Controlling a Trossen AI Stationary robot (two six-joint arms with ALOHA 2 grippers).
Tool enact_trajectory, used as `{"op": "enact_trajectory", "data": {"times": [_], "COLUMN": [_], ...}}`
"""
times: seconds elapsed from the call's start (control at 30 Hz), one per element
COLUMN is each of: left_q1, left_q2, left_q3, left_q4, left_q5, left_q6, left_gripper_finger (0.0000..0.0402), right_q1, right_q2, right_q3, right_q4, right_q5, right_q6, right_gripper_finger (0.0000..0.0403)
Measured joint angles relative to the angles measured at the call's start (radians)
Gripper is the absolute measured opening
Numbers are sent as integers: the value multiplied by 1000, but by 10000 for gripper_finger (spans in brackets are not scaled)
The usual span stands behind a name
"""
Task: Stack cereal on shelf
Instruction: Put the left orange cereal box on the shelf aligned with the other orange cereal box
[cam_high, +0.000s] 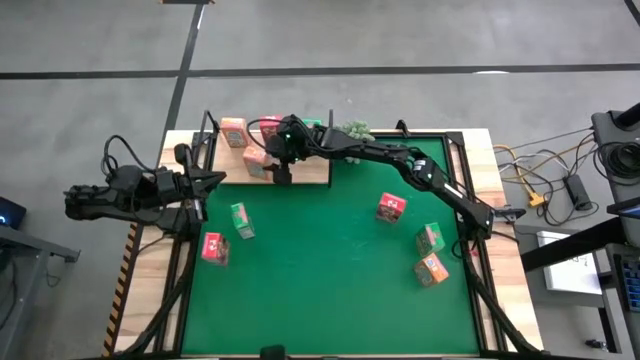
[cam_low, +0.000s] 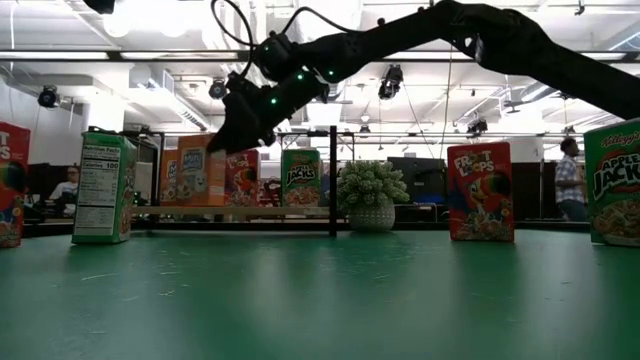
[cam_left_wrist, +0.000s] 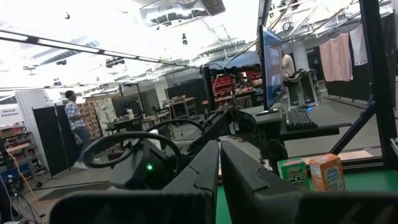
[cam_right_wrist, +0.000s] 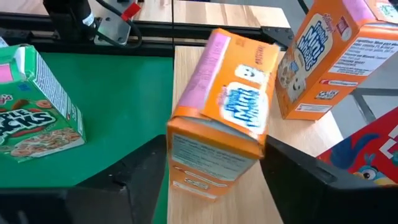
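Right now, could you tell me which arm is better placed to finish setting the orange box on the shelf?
The right. Its tool is over the shelf with jaws open around the orange box. The left tool waits shut at the table's left edge.

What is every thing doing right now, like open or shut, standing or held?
Right pincer: open, over the shelf, one finger each side of an orange box.
Orange cereal box: resting on the shelf, not squeezed.
Left pincer: shut, empty, at the table's left edge.
Shelf: holds several boxes.
Red cereal box: on the green mat, not shelved.
Plant: upright.
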Motion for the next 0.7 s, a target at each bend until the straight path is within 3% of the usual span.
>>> {"op": "enact_trajectory", "data": {"times": [0.33,0.7], "left_q1": [0,0], "left_q2": [0,15], "left_q3": [0,0], "left_q4": [-14,-21], "left_q5": [0,0], "left_q6": [0,-21], "left_gripper_finger": [1,1], "right_q1": [-3,44], "right_q2": [-30,-194], "right_q3": [-1,-55], "right_q4": [-44,-313], "right_q5": [1,0], "right_q6": [-18,-114], "right_gripper_finger": [285,255]}}
